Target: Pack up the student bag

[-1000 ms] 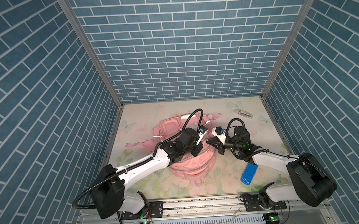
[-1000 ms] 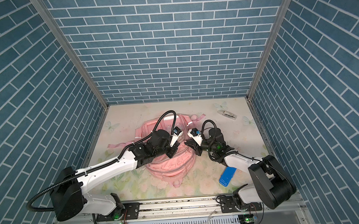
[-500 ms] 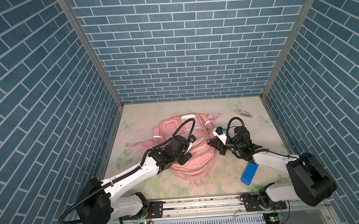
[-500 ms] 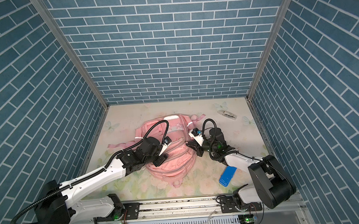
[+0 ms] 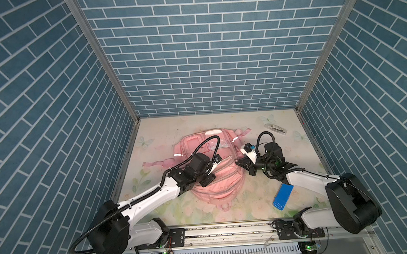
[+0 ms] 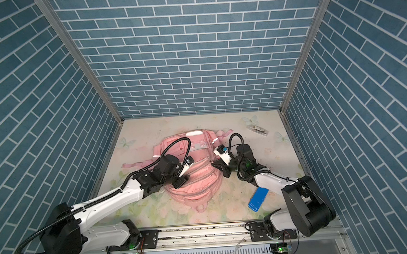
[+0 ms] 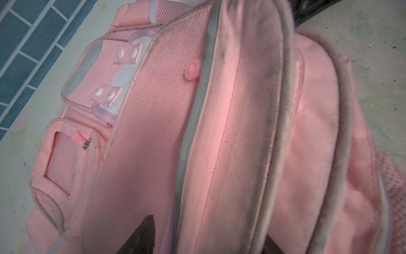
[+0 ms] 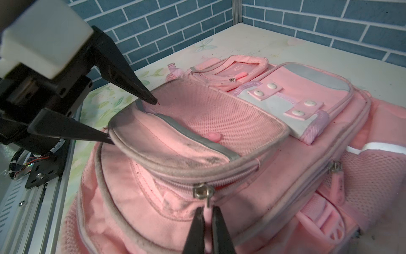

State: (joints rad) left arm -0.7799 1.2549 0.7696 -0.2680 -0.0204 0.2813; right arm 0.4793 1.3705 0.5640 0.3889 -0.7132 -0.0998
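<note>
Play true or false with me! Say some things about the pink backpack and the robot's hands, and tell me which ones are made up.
1. The backpack is pink. True.
2. The right hand is wide open. False: it is shut, pinching a zip pull on the backpack.
3. The left hand is open. True: its fingers stand apart at the edge of a pocket flap.
4. The blue box is inside the backpack. False: it lies on the table, outside the backpack.
5. A clear packet lies near the table's far right corner. True.
</note>
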